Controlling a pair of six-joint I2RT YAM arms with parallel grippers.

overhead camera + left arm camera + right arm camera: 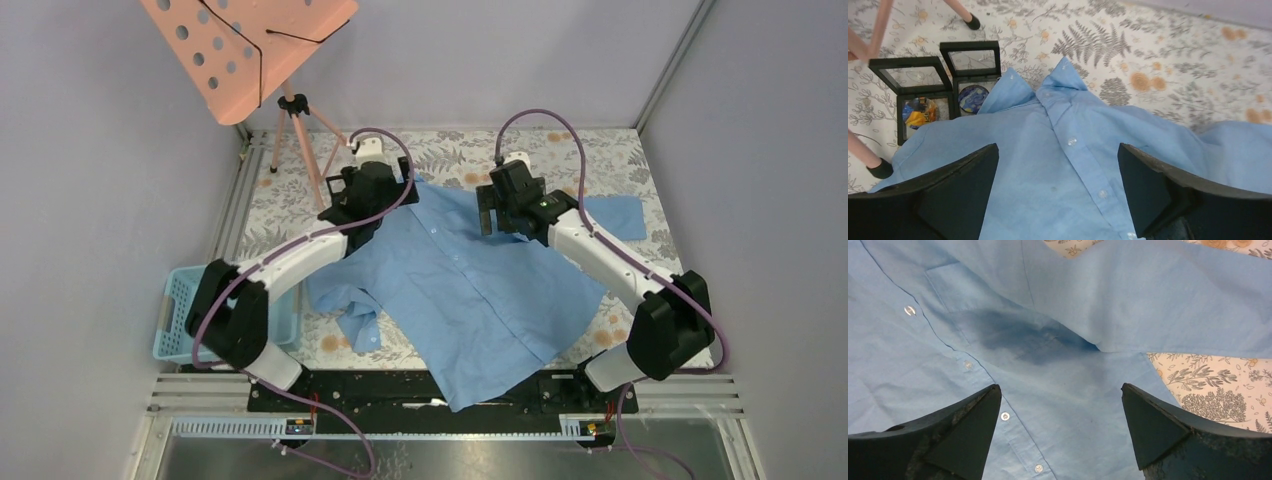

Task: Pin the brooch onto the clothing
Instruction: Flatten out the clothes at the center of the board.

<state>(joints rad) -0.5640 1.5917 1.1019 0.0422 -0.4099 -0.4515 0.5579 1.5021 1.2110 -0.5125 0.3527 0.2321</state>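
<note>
Shirt (470, 290) flat on surface (620, 160), under both arms. Left fingers (958, 190), right fingers (963, 430) spread wide, empty. Likely step: grasp shirt. Round brooch (973, 97) boxed, ahead-left of left fingers; needs delicate pick.

No legible text, brand, number or sign in any view. The plain light blue woven button-up shirt (470, 290) carries no print or tag that reads. Two black-framed clear display boxes (923, 112) sit just left of the shirt collar; any lettering inside them is too small to tell.
</note>
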